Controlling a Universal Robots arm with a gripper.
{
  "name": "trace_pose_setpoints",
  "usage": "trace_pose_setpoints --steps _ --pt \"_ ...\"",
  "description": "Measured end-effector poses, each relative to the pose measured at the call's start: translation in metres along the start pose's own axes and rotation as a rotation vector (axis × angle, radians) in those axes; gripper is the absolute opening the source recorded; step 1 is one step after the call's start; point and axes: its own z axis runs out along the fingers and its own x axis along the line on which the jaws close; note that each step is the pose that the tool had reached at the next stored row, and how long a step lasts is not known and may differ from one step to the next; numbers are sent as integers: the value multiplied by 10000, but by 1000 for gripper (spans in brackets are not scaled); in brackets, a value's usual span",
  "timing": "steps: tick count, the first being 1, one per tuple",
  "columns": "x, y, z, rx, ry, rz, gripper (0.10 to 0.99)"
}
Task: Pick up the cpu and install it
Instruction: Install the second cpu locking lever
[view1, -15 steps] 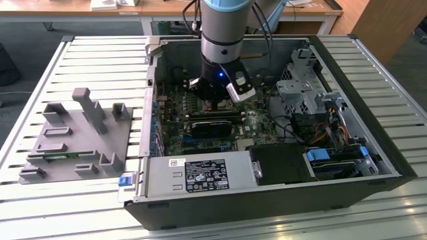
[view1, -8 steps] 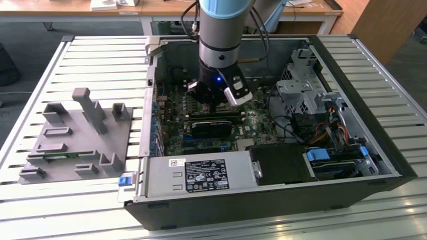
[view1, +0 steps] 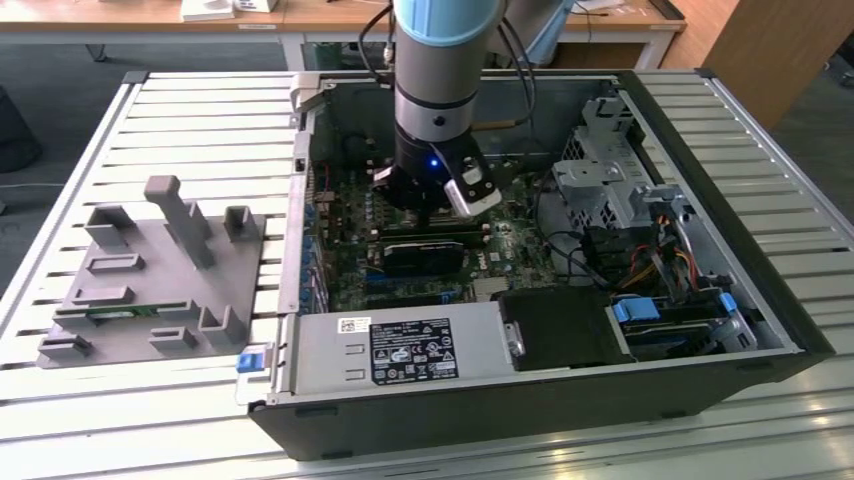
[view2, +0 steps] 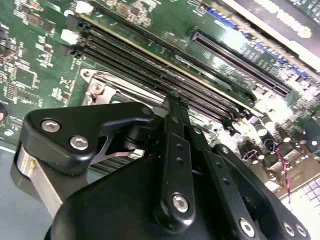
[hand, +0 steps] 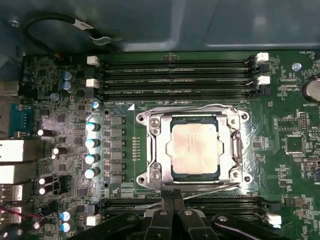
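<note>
Risk: load frame looks closed over the cpu — if the chip sits skewed, pins could bend.
Arm: reaches straight down into the computer case, over the motherboard.
Gripper: fingers pressed together, holding nothing.
Cpu: seated in its socket mid-board, between the memory slots.

Exterior view: taken from above and in front, well back; the open case, the arm and the slatted desk are taken in. First wrist view: aimed straight down, close over the motherboard, socket centred. Second wrist view: set close behind the pincer, angled obliquely across the board. Shared by both wrist views: socket frame and memory slots.
</note>
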Motion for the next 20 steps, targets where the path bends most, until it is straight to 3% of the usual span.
trace_pose_setpoints --steps 5,11,20 --pt "67 -46 1 -193 -15 -4 110" --pt "89 -94 22 -744 -14 -9 110" --pt "167 -128 94 -1002 -67 -21 110"
